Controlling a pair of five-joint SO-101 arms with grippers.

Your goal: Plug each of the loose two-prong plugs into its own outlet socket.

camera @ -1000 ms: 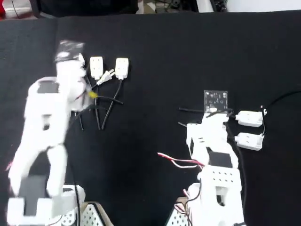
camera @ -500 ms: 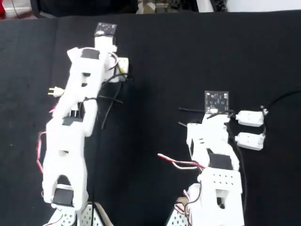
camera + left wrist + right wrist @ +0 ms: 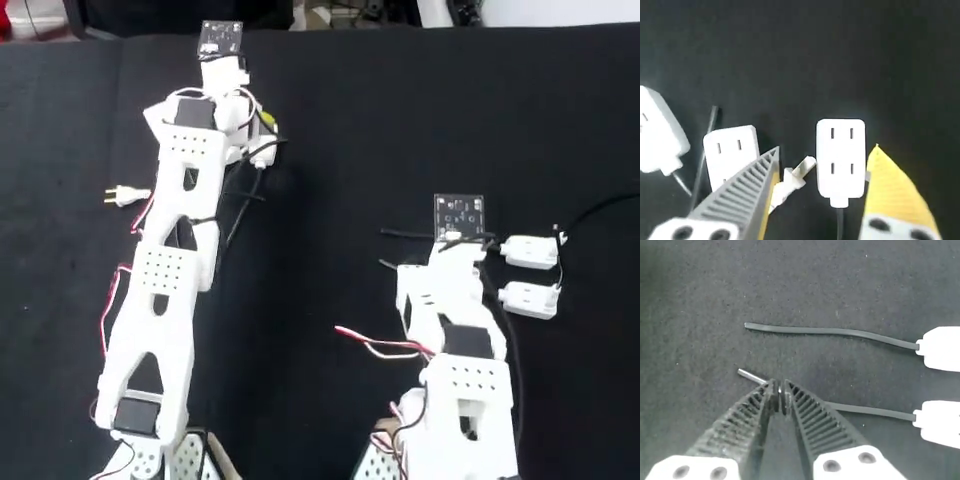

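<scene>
Left gripper [image 3: 825, 149]: newly swung out over the far sockets, jaws apart, straddling white rectangular plastic socket block [image 3: 840, 155].
White two-prong plug [image 3: 792, 179]: just beside the block, unplugged; grasp likely next.
Right gripper [image 3: 780, 390]: closed, empty.

White plastic left arm [image 3: 165, 290] and right arm [image 3: 455, 375] with black motor blocks and loose red-and-white wires [image 3: 375, 345]; right gripper [image 3: 780, 387] has ridged grey fingers [image 3: 810, 420], left gripper [image 3: 825, 150] one grey, one yellow finger [image 3: 890, 190].
</scene>
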